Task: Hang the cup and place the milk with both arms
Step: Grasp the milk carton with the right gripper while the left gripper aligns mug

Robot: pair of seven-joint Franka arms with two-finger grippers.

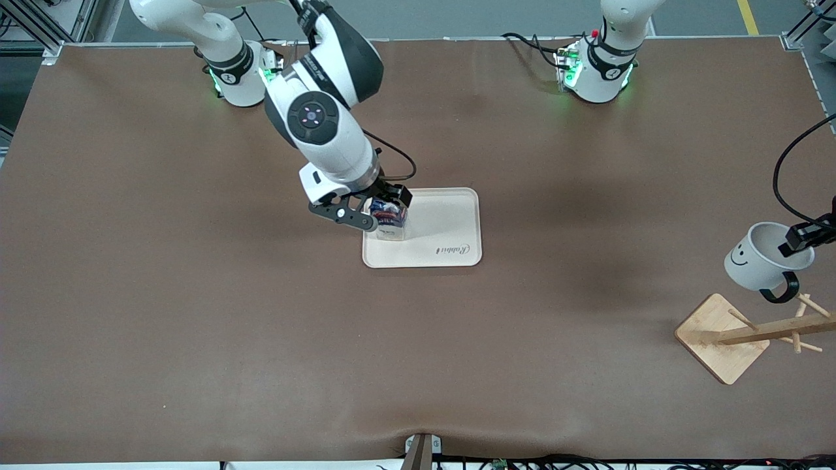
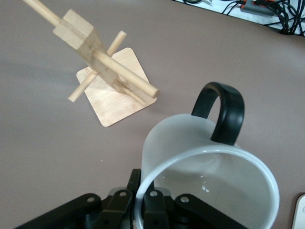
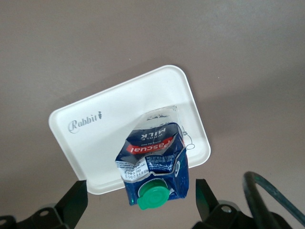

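Looking at your L arm first: the left claw (image 1: 800, 243) is up in the air over the wooden rack (image 1: 751, 333) at the L arm's end of the table (image 1: 196, 313), clenched on the rim of the cup (image 1: 761, 261). The cup is tilted, smiley face showing in the front view, black loop handle (image 2: 220, 110) hanging just beside one of the rack's pegs (image 2: 128, 76). You can't tell from the front view whether handle and peg touch; the wrist view shows a gap of table between them. No peg passes through the loop. The rack's square base (image 2: 116, 98) sits flat on the table, its post carrying several crossed pegs.

Your R arm reaches down to the middle of the table. The right claw (image 1: 382, 207) is released, fingers (image 3: 72, 202) spread wide w/ clear space on both sides of the milk (image 3: 155, 160), not touching it. The milk stands upright on the white tray (image 1: 450, 228), at the tray's end toward the R arm, green cap (image 3: 153, 196) on top, red and white label facing the wrist cam. The tray lies flat mid-table, printed word on its edge nearer the front cam, well apart from the rack.
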